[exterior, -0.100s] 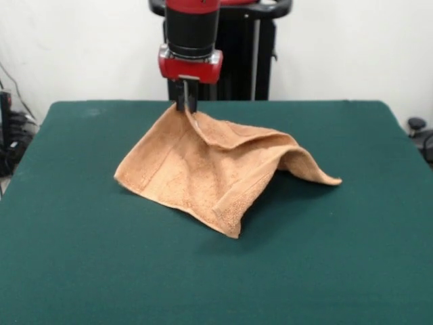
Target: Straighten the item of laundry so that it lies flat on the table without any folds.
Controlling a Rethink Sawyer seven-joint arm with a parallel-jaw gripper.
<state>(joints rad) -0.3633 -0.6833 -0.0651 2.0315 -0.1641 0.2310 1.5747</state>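
One nubby orange-tan terry towel [203, 169] tents on the green felt counter [67, 257], its 12 o'clock corner pinched in the jaws [186, 105].

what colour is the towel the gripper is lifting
Orange-tan, plain terry; the towel shows best in the front view, pinched by the gripper.

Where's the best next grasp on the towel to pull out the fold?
Probably the loose corner of the towel, coming from above. It lies flat on the green table, clear of the raised ridge, while the gripper holds the opposite corner lifted.
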